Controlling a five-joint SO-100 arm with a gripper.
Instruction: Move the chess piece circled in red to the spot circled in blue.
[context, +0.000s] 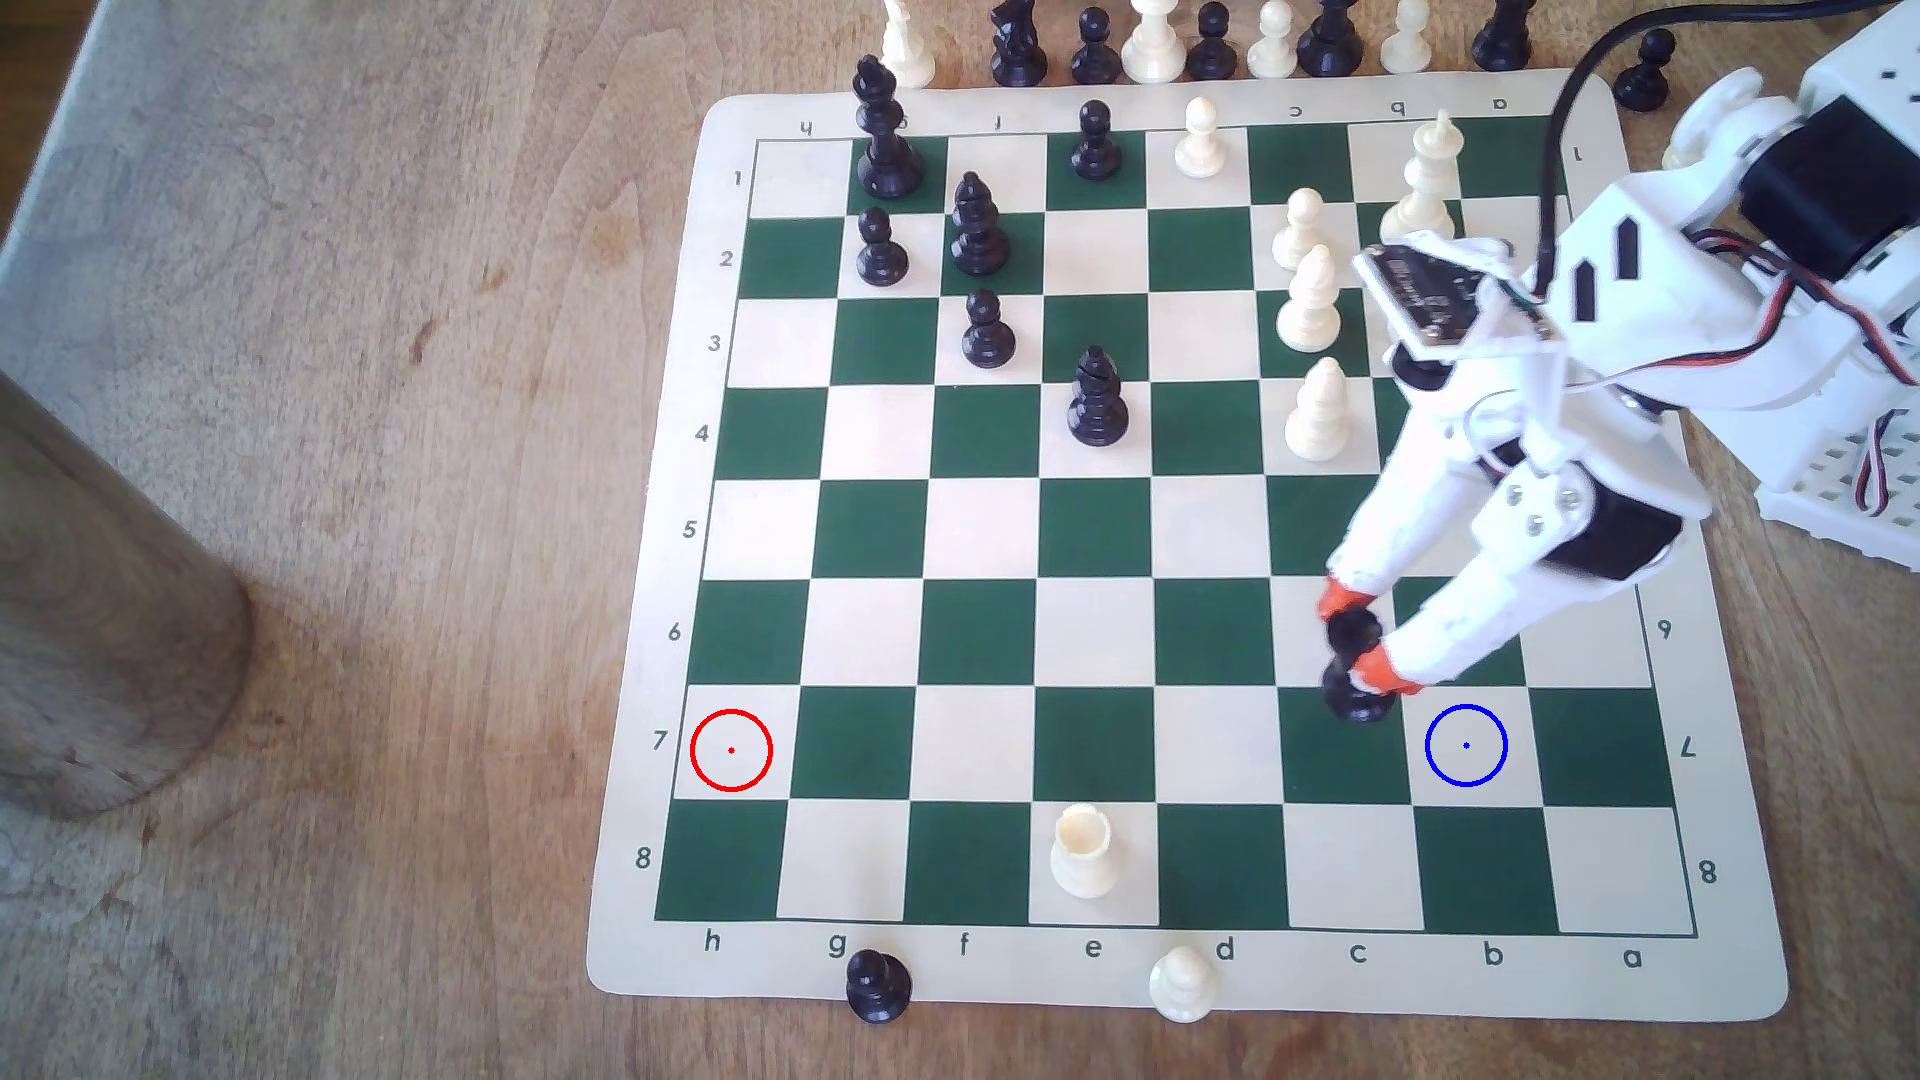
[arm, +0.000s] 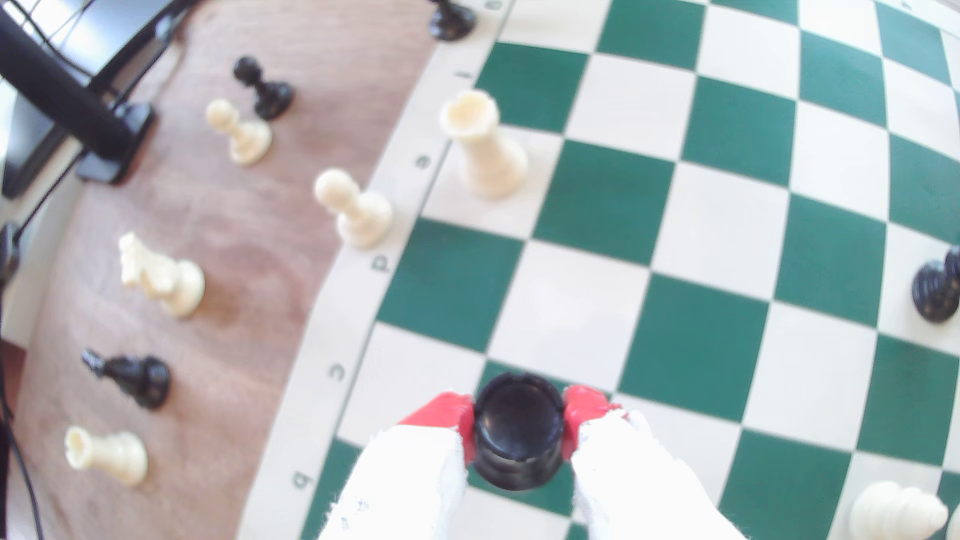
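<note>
The short black chess piece (context: 1356, 675) with a wide base and notched flat top hangs in my gripper (context: 1354, 636), whose red-tipped white fingers are shut on its upper part. It is over the green square just to the exterior view's left of the spot (context: 1466, 745), a cream square ringed in blue. The red-ringed cream square (context: 731, 750) at the board's left edge has nothing on it. In the wrist view the chess piece (arm: 518, 431) sits between the red fingertips (arm: 447, 415) of my gripper (arm: 519, 423), above a green square.
A white rook (context: 1084, 852) stands on the near row, to the exterior view's left of the spot. White pieces (context: 1317, 410) stand beside my arm, black ones (context: 1097, 400) mid-board and far left. Captured pieces line the board's far edge (context: 1153, 42); a wooden post (context: 94, 592) stands at left.
</note>
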